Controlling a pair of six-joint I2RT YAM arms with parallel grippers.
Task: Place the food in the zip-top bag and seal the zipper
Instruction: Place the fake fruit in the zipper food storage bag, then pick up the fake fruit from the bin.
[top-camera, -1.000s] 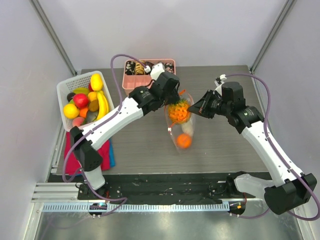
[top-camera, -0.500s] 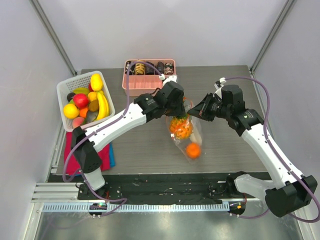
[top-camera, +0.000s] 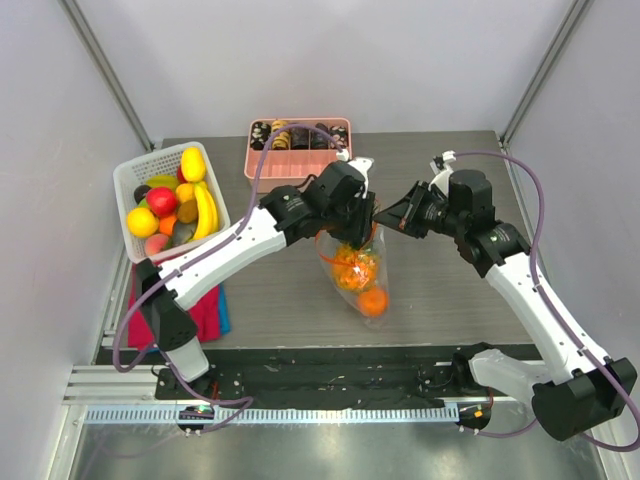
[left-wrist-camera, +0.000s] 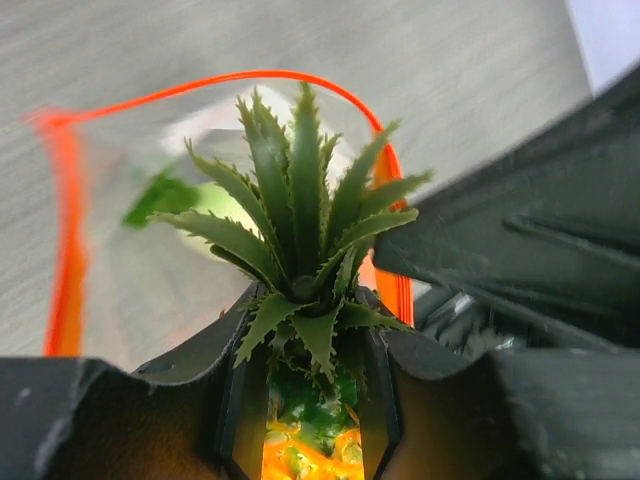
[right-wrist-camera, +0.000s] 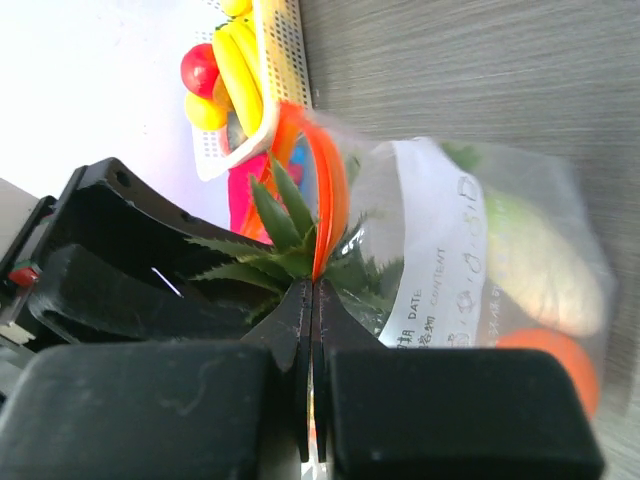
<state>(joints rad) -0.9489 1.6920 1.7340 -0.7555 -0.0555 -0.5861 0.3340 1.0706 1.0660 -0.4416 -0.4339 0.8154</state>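
The clear zip-top bag (top-camera: 362, 283) hangs at the table's middle, its mouth open upward. Its orange-red zipper (left-wrist-camera: 215, 88) forms an open loop. My right gripper (top-camera: 390, 217) is shut on the zipper edge (right-wrist-camera: 318, 250) and holds the bag up. My left gripper (top-camera: 352, 222) is shut on the pineapple (left-wrist-camera: 300, 240), crown forward, at the bag's mouth; its body (top-camera: 350, 260) shows through the plastic. The orange ball (top-camera: 372, 302) and the white radish (right-wrist-camera: 530, 250) lie inside the bag. The slider is not visible.
A white basket (top-camera: 125, 185) of toy fruit, with a round red fruit (top-camera: 161, 200), stands at the left. A pink divided tray (top-camera: 262, 162) with dark pieces is at the back. A red and blue cloth (top-camera: 205, 305) lies under the left arm.
My left gripper has moved right and down with the pineapple into the bag's mouth. The bag, held by my right gripper, has swung and the orange ball has shifted lower.
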